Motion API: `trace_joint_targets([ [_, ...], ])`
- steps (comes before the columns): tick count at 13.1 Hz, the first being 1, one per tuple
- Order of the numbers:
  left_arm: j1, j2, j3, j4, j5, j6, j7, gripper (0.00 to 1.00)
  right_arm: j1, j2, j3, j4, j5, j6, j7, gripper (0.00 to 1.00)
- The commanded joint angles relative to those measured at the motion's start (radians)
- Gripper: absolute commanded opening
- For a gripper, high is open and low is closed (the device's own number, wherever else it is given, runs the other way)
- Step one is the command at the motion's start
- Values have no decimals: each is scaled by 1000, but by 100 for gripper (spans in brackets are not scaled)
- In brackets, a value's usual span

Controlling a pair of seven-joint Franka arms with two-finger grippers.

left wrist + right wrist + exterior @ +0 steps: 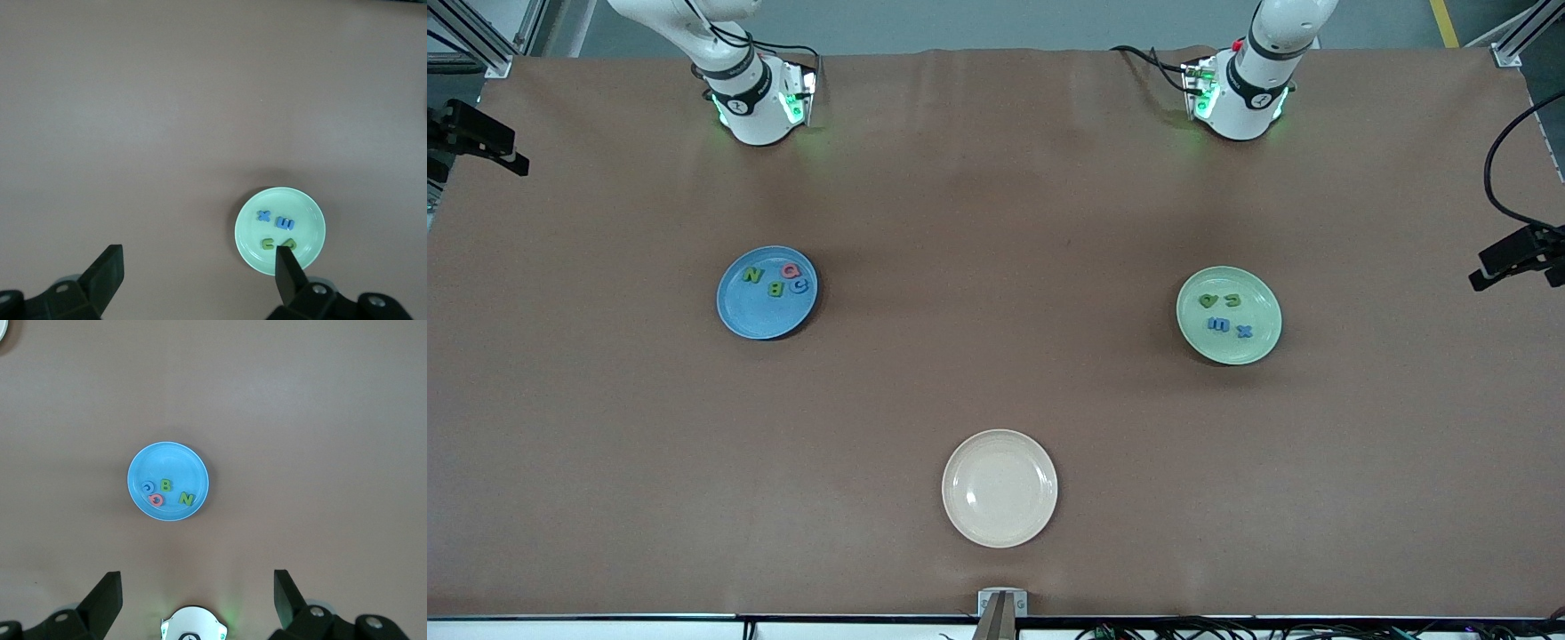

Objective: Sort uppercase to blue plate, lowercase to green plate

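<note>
Nearest the front camera sits the cream plate (1000, 488), bare, on the brown counter (996, 222); it serves as the landmark for the rest.

Farther from the camera than the cream plate, toward the right arm's end of the counter, lies the blue plate (767, 292). It holds the uppercase letters: green N (752, 276), green B (776, 288), red Q (790, 269) and blue C (799, 285), with Q, B and C clustered close together and N a little apart from them.

Also farther than the cream plate, toward the left arm's end, lies the green plate (1229, 316). It holds the lowercase letters: green u (1232, 300), a green a-like letter (1209, 300), the blue three-pronged letter (1218, 324) and blue x (1244, 332).

Both arms are up high, out at the counter's side edges. The left gripper (199, 272) hangs over bare counter beside the green plate, jaws spread wide, holding nothing. The right gripper (197, 596) hangs out at the counter's side edge, the blue plate in its view, jaws likewise wide apart and empty.
</note>
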Motion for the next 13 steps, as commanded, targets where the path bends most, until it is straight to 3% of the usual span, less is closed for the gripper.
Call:
trace_joint_targets([
  [1, 2, -16, -25, 86, -6, -74, 0, 100, -5, -27, 12, -35, -24, 18, -6, 100],
  [10, -30, -13, -14, 108, -2, -78, 8, 100, -48, -27, 70, -40, -24, 24, -4, 100],
  [11, -118, -13, 57, 109, -1, -79, -1, 100, -44, -27, 70, -40, -24, 22, -4, 100],
  [13, -436, -13, 375, 109, -2, -78, -6, 100, -32, -27, 64, -40, -24, 21, -1, 100],
])
